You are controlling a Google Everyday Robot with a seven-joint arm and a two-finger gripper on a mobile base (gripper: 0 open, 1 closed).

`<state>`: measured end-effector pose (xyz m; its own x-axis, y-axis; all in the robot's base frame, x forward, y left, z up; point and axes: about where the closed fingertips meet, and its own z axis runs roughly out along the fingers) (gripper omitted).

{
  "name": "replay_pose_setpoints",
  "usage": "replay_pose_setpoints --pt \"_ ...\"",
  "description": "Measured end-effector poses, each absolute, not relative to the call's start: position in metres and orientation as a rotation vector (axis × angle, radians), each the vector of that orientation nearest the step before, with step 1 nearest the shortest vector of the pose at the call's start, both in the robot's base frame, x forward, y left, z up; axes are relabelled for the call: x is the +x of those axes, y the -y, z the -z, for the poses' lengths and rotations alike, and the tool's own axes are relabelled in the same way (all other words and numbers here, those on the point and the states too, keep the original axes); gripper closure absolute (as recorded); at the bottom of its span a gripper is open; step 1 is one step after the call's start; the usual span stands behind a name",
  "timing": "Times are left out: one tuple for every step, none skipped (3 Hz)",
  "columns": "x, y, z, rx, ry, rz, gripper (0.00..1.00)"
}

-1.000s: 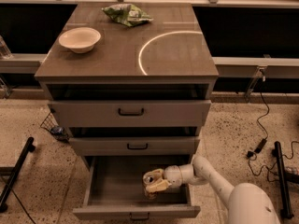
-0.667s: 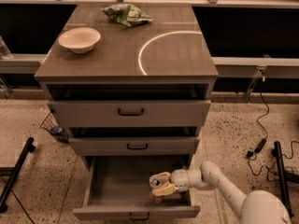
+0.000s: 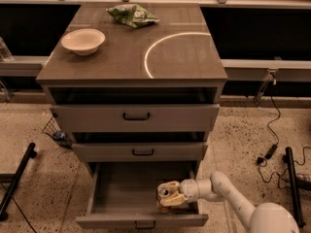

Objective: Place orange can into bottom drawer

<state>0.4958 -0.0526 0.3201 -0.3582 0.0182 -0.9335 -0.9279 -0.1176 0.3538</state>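
The bottom drawer (image 3: 116,193) of the grey cabinet is pulled open, and its grey floor shows. My gripper (image 3: 168,197) reaches in from the right, low inside the drawer near its right front corner. It is shut on the orange can (image 3: 164,191), whose silvery end faces up and left. The tan fingers (image 3: 173,200) wrap the can's side and hide most of its print. I cannot tell whether the can touches the drawer floor.
The top drawer (image 3: 136,116) and the middle drawer (image 3: 142,152) stand slightly open above. A white bowl (image 3: 83,41) and a green snack bag (image 3: 132,15) lie on the cabinet top. Cables (image 3: 272,142) and black stand legs (image 3: 17,178) are on the floor at both sides.
My gripper has moved a little to the right, with the can in it. Nothing else has moved.
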Motion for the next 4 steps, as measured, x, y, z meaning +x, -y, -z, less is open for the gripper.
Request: replay_pose_setpoints --pt "0.500 0.050 -0.315 -1.071 -1.378 -1.558 1.00" --pt "0.509 0.040 -0.303 -1.089 -1.324 -1.542 1.00" --pt "0.520 0.039 -0.280 -1.109 -1.298 -1.464 0.84" --pt "0.529 0.036 -0.263 -1.120 -1.274 -1.393 0.61"
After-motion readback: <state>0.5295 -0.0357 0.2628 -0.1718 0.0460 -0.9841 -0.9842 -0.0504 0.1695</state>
